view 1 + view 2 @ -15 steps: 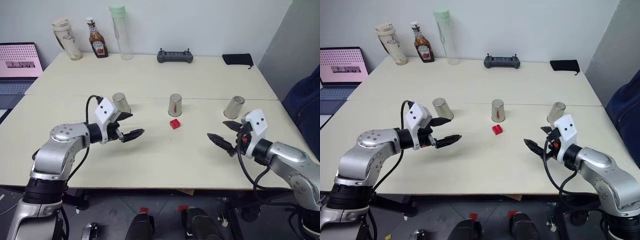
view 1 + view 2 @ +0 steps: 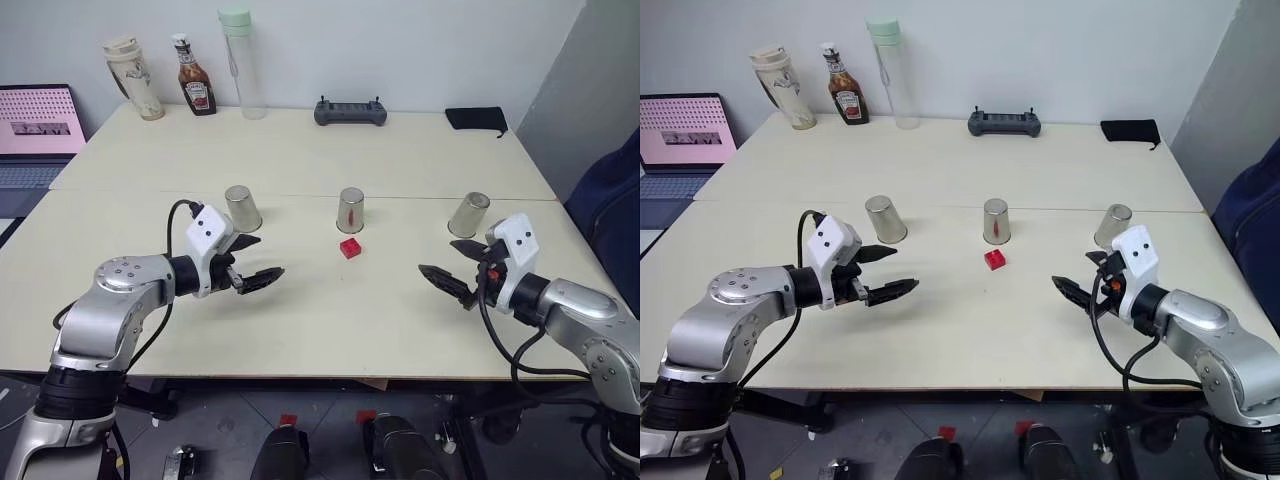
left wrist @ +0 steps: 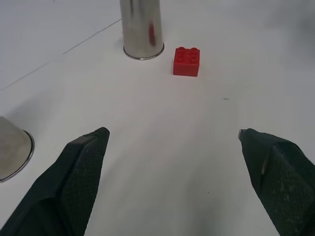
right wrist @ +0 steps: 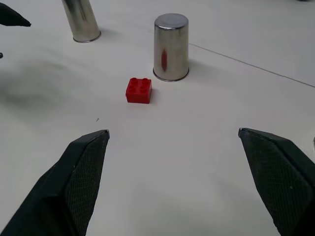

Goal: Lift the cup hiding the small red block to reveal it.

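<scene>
Steel cup (image 2: 351, 210) beside the small red block (image 2: 349, 248) looks light, rigid, slippery (tapered), so you pinch mid-wall; left gripper (image 2: 252, 260) and right gripper (image 2: 452, 266) both gape empty.

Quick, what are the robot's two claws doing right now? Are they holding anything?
Left claw: open, holding nothing, above the table.
Right claw: open, holding nothing, above the table.

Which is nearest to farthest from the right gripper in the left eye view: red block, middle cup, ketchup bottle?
From the right gripper:
1. Red block, on the open table toward the middle, just in front of the middle cup.
2. Middle cup, upside down, just behind the block.
3. Ketchup bottle, at the far left edge by the wall.
</scene>
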Robot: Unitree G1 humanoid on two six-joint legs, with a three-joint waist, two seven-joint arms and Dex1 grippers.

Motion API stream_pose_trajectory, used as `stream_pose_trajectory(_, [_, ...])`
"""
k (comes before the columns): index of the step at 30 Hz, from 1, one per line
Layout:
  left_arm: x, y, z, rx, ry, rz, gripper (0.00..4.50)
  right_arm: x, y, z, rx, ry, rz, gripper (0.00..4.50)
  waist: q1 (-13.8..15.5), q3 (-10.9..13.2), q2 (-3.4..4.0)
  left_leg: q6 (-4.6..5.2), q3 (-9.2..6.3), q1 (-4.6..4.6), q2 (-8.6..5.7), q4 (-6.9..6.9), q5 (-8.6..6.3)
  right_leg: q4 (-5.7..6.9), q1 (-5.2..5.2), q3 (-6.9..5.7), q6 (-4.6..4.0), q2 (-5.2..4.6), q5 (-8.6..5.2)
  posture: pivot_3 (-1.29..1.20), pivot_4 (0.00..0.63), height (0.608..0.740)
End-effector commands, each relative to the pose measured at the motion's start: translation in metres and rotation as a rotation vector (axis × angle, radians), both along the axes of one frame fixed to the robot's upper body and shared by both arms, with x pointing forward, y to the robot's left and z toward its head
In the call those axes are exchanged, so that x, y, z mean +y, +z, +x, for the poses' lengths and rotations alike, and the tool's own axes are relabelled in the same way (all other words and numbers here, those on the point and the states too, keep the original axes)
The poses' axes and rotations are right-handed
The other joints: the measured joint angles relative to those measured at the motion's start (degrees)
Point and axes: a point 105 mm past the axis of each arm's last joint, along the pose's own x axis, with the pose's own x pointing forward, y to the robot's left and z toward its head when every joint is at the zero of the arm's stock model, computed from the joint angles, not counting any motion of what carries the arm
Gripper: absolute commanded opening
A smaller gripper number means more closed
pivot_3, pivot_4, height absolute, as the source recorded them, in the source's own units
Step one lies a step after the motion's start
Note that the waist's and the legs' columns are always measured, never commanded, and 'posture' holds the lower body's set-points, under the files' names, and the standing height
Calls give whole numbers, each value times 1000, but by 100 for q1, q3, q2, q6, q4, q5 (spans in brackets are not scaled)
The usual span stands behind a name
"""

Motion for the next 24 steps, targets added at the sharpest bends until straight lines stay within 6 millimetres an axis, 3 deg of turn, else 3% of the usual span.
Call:
stream_pose_trajectory(1, [2, 13, -3, -46, -1, 5, 4500, 5, 7, 0, -38, 16, 14, 4468, -1, 0, 0, 0, 0, 1, 0, 0, 0, 0, 0, 0, 0, 0, 0, 0, 150, 740])
stream_pose_trajectory(24, [7, 17, -1, -54, 5, 18, 4500, 7, 13, 1, -62, -3, 23, 4468, 0, 0, 0, 0, 0, 1, 0, 1, 0, 0, 0, -1, 0, 1, 0, 0, 150, 740])
